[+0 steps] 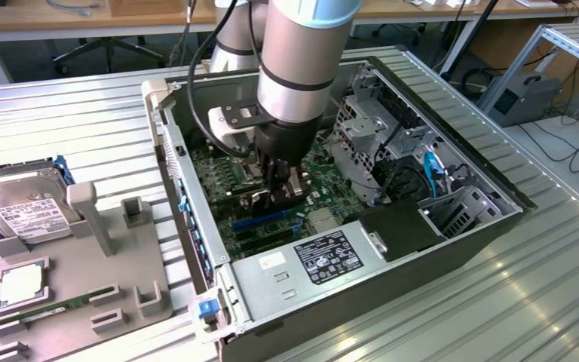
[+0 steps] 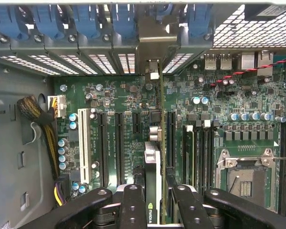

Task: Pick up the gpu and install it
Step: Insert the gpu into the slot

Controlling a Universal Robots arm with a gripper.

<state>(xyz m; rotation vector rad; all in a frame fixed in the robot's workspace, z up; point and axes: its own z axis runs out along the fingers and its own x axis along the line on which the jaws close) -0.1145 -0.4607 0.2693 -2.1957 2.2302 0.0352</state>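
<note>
Table: ribbed metal table (image 1: pixel 531 302) under everything I can see.
Tray: grey fixture tray (image 1: pixel 154 283) at the exterior view's left, with a memory stick (image 1: pixel 38 311), a square chip (image 1: pixel 20 285) and a hard drive (image 1: pixel 23 207) in separate recesses.
Case: open computer case (image 1: pixel 390 294), motherboard (image 2: pixel 114 90) inside.
Pincer: gripper (image 2: pixel 157 193) down inside the case, clamped on the gpu (image 2: pixel 153 167).
Gpu: on edge between the fingers (image 2: pixel 133 200) (logo towards my wrist camera), over the motherboard's long slots; whether it is seated I cannot tell.
Background: desks (image 1: pixel 88 19).
</note>
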